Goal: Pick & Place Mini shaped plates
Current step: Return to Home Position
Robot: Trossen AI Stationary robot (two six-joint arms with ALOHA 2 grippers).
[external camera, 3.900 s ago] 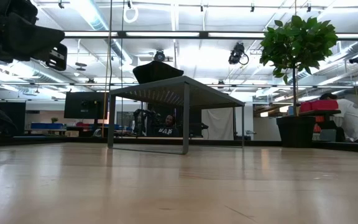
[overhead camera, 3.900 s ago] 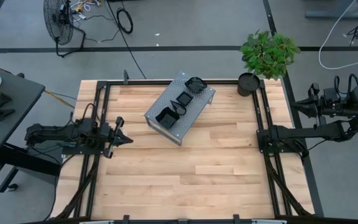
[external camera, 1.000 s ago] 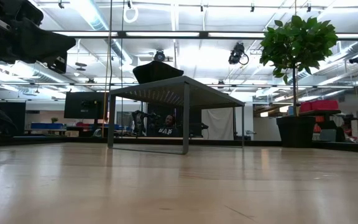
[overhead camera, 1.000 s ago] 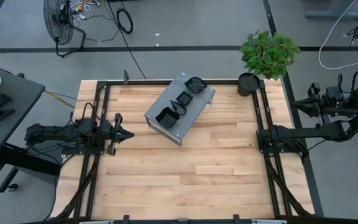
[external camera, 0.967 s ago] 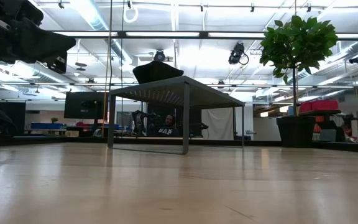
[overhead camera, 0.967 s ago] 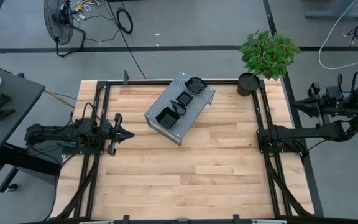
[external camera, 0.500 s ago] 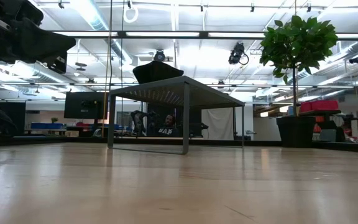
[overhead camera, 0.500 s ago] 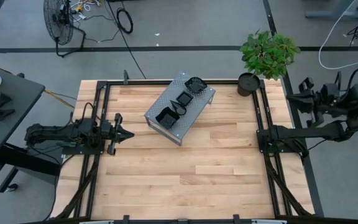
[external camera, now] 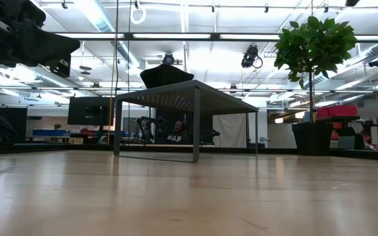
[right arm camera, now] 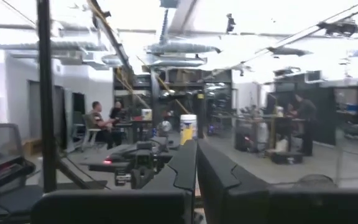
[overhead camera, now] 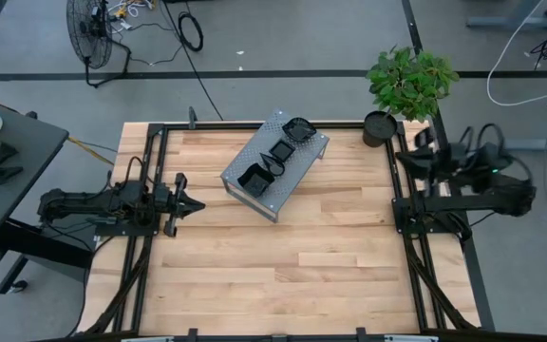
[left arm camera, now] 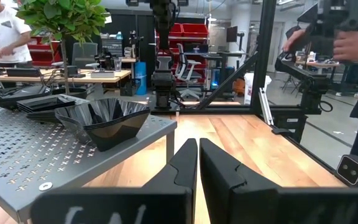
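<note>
Three black mini shaped plates rest on top of a grey perforated metal stand (overhead camera: 275,163) at the table's far middle: one (overhead camera: 298,129) at its far end, one (overhead camera: 281,150) in the middle and a deeper one (overhead camera: 253,177) at its near end. The left wrist view shows the deep wavy one (left arm camera: 104,121) closest. My left gripper (overhead camera: 198,204) waits shut and level at the table's left edge, pointing toward the stand. My right gripper (overhead camera: 418,142), shut (right arm camera: 196,168), hovers above the table's right rail near the plant pot, holding nothing.
A black pot (overhead camera: 380,127) with a green plant (overhead camera: 411,81) stands at the table's far right corner, close to my right arm. Black frame rails (overhead camera: 402,209) run along both sides. Bare wood (overhead camera: 292,266) lies near of the stand. People show in the room beyond.
My right arm has swung in from beyond the table's right edge toward the table, rising a little and tipping upward; its gripper now hangs over the right rail by the plant pot. It has stayed shut. The plates have not moved.
</note>
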